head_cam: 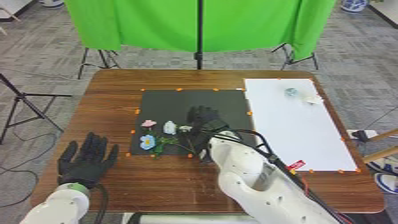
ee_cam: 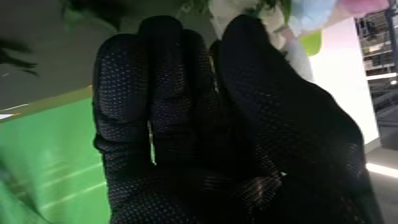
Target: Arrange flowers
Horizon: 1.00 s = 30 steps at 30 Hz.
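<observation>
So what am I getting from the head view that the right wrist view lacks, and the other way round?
Head view: the left hand, the white right arm and the tripod on the left.
Right wrist view: a bright light strip.
Both: the right hand, the green cloth, and the pink flower and blue flower.

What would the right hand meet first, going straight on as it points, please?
For the right hand, the way looks free over the dark mat, with the flowers to its left; beyond the table, the green cloth or pole might come first, though depth is unclear.
</observation>
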Available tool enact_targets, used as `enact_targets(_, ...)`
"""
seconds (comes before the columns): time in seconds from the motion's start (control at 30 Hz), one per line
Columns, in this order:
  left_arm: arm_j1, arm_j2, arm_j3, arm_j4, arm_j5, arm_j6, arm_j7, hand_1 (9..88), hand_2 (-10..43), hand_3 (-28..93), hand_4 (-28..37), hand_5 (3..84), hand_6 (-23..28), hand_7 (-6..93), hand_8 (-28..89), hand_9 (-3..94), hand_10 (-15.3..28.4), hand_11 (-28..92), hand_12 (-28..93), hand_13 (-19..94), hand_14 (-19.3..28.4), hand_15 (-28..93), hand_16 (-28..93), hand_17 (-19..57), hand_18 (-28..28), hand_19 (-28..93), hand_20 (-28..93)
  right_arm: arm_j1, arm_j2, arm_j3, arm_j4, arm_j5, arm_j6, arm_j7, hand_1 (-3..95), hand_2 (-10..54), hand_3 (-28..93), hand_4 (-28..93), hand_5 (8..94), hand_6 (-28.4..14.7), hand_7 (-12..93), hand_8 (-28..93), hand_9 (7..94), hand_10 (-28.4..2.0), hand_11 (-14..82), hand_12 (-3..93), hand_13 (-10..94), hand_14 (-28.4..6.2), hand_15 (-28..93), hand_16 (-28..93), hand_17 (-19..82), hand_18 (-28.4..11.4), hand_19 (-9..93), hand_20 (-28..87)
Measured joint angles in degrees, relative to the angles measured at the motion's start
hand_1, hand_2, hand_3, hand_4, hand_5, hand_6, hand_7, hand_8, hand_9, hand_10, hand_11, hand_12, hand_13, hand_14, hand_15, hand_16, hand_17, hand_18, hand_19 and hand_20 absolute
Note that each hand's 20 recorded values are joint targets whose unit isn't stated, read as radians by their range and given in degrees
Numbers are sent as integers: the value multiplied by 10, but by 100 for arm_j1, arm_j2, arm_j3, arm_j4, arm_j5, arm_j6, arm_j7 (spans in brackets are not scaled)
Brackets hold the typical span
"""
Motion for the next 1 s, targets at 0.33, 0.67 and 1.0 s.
enact_targets(0.33, 46, -43, -9, 18, 84, -128, 8, 279, 185, 757, -283, 494, 64, 388, -177, 473, 152, 420, 153, 346, 155, 601, -67, -31, 157, 458, 227, -242, 518, 922, -388, 288, 980, 427, 485, -95, 770, -259, 533, -65, 165, -105, 537, -203, 169, 187, 510, -160, 446, 180, 362, -202, 775, 191)
enact_targets(0.67, 115, -57, -5, 22, 110, -246, 116, 277, 184, 758, -283, 488, 62, 389, -177, 464, 152, 417, 152, 339, 155, 599, -66, -33, 156, 456, 226, 511, 1493, 1906, 961, 377, 565, 1521, 462, -95, 790, -281, 384, -95, 119, -92, 305, -232, 79, 148, 226, -221, 371, 95, 188, -240, 674, 139)
enact_targets(1.0, 162, -57, -11, 11, 88, -234, 331, 279, 185, 758, -283, 484, 62, 395, -180, 462, 152, 421, 151, 335, 154, 599, -68, -33, 155, 456, 227, 1139, 1811, 2057, 2016, 1052, -657, 1538, 521, -95, 793, -283, 326, -52, 132, -113, 248, -168, 69, 84, 228, -182, 278, 57, 215, -224, 529, 85)
